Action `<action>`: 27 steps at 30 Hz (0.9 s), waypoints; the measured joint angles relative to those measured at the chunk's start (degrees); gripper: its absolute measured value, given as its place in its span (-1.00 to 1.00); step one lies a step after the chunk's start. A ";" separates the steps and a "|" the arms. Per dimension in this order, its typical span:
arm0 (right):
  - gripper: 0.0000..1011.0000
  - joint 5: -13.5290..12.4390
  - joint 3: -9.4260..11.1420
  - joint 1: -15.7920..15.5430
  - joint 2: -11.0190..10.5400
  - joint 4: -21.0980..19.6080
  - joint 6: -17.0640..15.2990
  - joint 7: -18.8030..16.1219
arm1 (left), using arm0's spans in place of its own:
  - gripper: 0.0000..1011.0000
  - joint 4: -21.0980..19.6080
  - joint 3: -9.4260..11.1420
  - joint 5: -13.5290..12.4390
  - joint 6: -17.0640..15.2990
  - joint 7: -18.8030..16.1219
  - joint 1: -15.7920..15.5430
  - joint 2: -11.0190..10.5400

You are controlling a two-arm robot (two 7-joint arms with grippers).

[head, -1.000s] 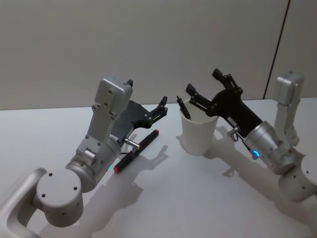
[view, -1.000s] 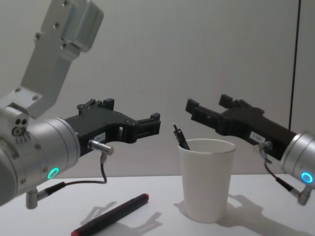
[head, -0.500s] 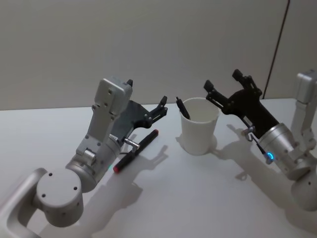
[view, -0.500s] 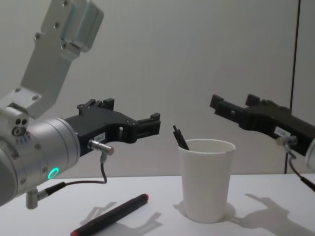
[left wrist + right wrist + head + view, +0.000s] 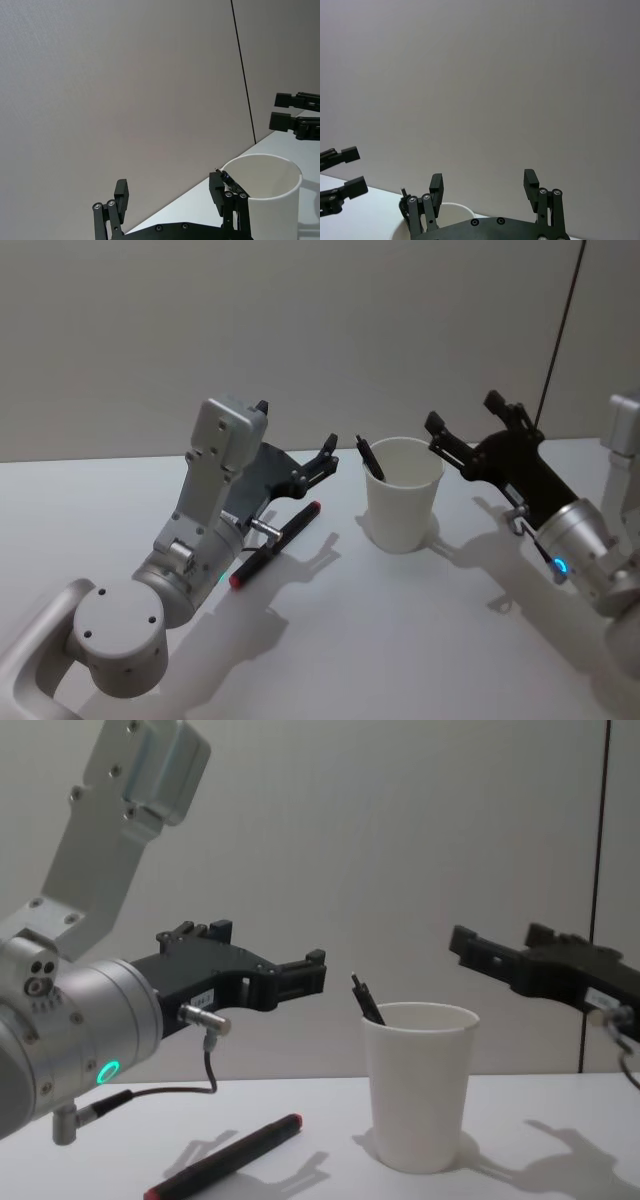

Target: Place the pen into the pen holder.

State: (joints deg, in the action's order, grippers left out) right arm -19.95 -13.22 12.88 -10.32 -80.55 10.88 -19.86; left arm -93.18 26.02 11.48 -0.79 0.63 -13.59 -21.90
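My right pincer [image 5: 462, 410]: fingers [image 5: 530, 181] spread wide, nothing between them. It hangs above the table [image 5: 400, 640], a little higher than the cup's rim, tips pointing towards the cup.

Finding on the step: I judge the pen delivered, and the step in hand is getting this pincer clear. To do that well:
- Keep the fingers spread.
- Back off along the line of the arm and upward, not sideways.
- Keep the nearer fingertip off the rim.

The cup is paper and looks light, so a slight knock would likely slide or tip it. The pen leaning in it would go over too.

Position of the pen [image 5: 368, 456]: it is inside the cup [image 5: 402, 502], beyond my fingertips and apart from them, on the side of the cup farthest from the pincer. It leans on that far rim with its upper end standing out above it. The cup wall hides the rest, so I cannot tell how its lower end sits. The cup stands upright on the table, just ahead of and below my tips, not touching them.

Further out: a marker [image 5: 275, 543] with a red end lies flat on the table, well beyond the cup. My left pincer [image 5: 169, 190] hangs over it, also spread, empty and idle.
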 joint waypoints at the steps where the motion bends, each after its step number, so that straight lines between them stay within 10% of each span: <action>1: 0.98 0.11 0.01 -0.38 -0.24 -0.57 -0.34 0.46 | 0.98 0.00 0.00 0.00 0.00 0.00 0.00 0.00; 27: 0.98 3.20 0.23 -12.66 -8.33 -19.13 -11.90 14.82 | 0.98 0.00 0.00 0.00 0.00 0.00 0.00 0.00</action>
State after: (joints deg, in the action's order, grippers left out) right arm -16.75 -12.99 0.22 -18.65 -99.68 -1.02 -5.04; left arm -93.18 26.03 11.48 -0.79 0.63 -13.59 -21.89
